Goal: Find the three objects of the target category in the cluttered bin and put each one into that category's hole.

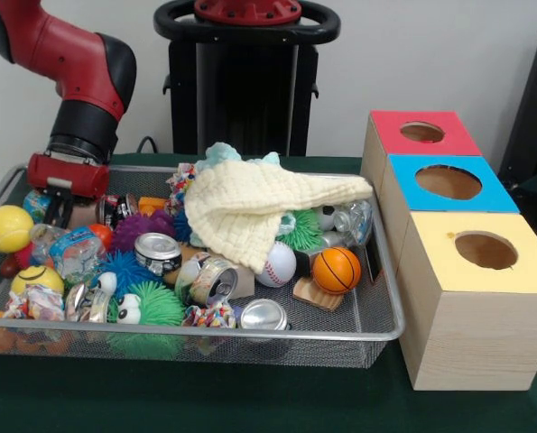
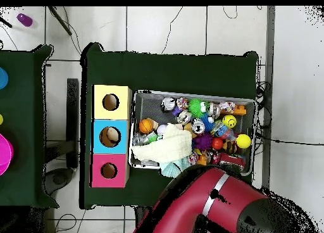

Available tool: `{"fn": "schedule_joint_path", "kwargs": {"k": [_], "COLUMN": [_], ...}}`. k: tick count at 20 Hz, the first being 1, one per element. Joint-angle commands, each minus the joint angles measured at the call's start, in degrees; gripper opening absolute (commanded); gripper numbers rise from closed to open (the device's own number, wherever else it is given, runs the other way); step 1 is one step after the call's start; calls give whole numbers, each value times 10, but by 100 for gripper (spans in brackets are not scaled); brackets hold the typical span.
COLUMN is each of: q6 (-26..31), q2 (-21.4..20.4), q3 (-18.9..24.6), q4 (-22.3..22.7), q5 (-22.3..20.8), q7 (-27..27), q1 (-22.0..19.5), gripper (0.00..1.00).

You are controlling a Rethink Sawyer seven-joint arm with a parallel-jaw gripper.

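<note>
A wire mesh bin (image 1: pixel 376 298) holds a heap of clutter. In it I see a yellow ball (image 1: pixel 7 227), a smiley ball (image 1: pixel 35 279), a baseball (image 1: pixel 278 264), a basketball (image 1: pixel 337 270), crushed cans (image 1: pixel 157 249), green spiky toys (image 1: pixel 155 305) and a cream cloth (image 1: pixel 250 207) draped over the back. My gripper (image 1: pixel 59 209) reaches down into the bin's back left corner, its tips sunk among the objects. In the overhead view the gripper (image 2: pixel 230 159) sits at the bin's (image 2: pixel 193 95) lower right edge, under the red arm.
Three wooden boxes stand in a row right of the bin, each with a round hole on top: red (image 1: pixel 423 133), blue (image 1: pixel 449 183), yellow (image 1: pixel 486 251). Overhead they are yellow (image 2: pixel 111 102), blue (image 2: pixel 110 137), red (image 2: pixel 109 171). Green cloth covers the table (image 1: pixel 250 397).
</note>
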Motion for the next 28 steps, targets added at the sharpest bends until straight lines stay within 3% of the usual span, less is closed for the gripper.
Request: {"fn": "schedule_joint_path", "kwargs": {"k": [1,4,7,11,14,18,22,28], "q6": [38,58,109,244,342,427,484,636], "q2": [47,34,-17,-129,-187,-235,-271,-377], "q3": [88,87,78,79,114,162,198,299], "q4": [-90,-83,-51,-11,-5,2,15,54], "q5": [-6,-17,-33,-97,-146,-174,-167,-147], "q7": [56,67,88,140,160,145,115,51], "q1": [-7,-1,21,54,52,36,20,-30], "gripper": [0,0,0,0,0,0,0,0]}}
